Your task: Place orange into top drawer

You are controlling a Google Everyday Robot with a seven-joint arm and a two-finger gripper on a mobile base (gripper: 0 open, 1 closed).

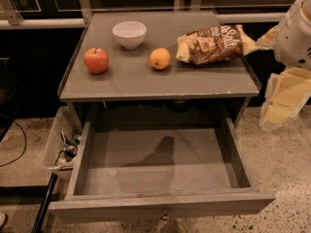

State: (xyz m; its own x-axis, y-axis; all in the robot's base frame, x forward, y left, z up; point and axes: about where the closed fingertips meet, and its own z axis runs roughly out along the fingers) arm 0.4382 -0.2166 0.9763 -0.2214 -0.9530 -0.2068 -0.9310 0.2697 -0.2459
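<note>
The orange is small, round and orange-yellow, and it sits near the middle of the grey table top. The top drawer is pulled wide open below the table, and its grey inside holds nothing. My gripper hangs at the right edge of the view, beside the table's right side and above the floor. It is well to the right of the orange and holds nothing that I can see.
A red apple lies at the left of the table top, a white bowl at the back, and a brown chip bag to the right of the orange. A bin with trash stands left of the drawer.
</note>
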